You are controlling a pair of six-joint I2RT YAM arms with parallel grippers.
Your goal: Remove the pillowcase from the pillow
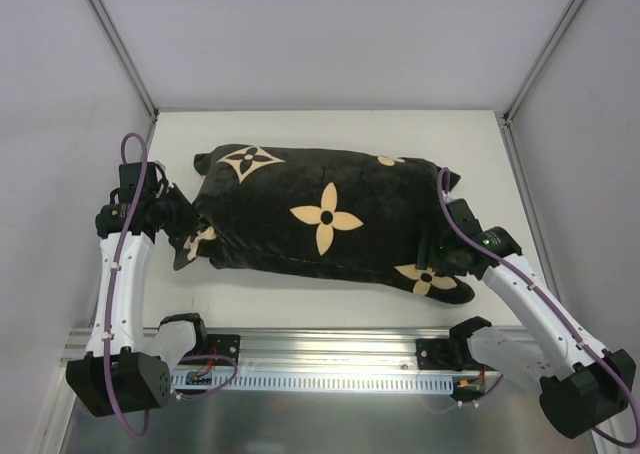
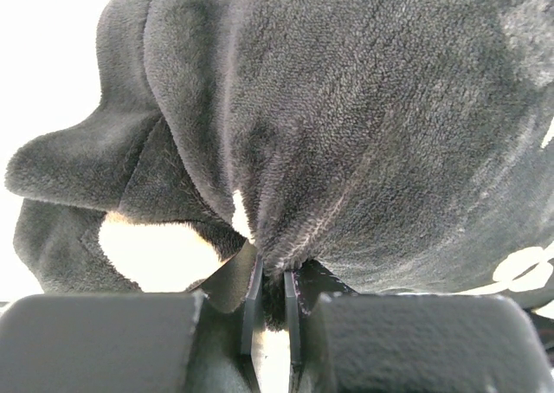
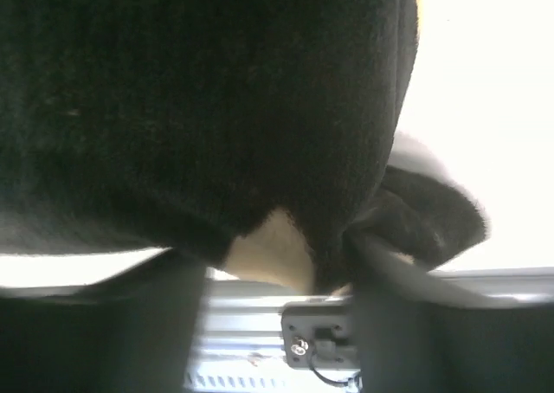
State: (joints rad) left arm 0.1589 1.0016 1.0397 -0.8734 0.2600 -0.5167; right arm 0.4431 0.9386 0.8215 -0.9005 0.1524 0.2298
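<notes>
**Inspector:** Location of the pillowcase (image 1: 380,204)?

**Assistant:** Lying lengthwise across the middle of the white table (image 1: 300,134), one end toward each arm. It is black and plush, with tan flower prints (image 1: 326,217) on top. It looks full and rounded. The pillow itself is hidden under the fabric.

**Inspector:** Left claw (image 2: 270,280)?

**Assistant:** At the left end of the pillowcase, raised above the table, near the front corner. Its wrist camera shows the two thin fingers (image 2: 252,298) drawn close together with a fold of black fabric nipped between them. The plush bunches into creases that run up from that point. Recorded as clamped on the pillowcase.

**Inspector:** Right claw (image 1: 437,254)?

**Assistant:** At the right end, pressed against the front right corner, beside a tan flower print there. Its wrist camera is blurred and about half filled with dark fabric. The fingers are still apart, not yet gripping.

**Inspector:** Corners?

**Assistant:** A loose flap (image 2: 78,164) sticks out at the left end, beside the nipped fold.
</notes>
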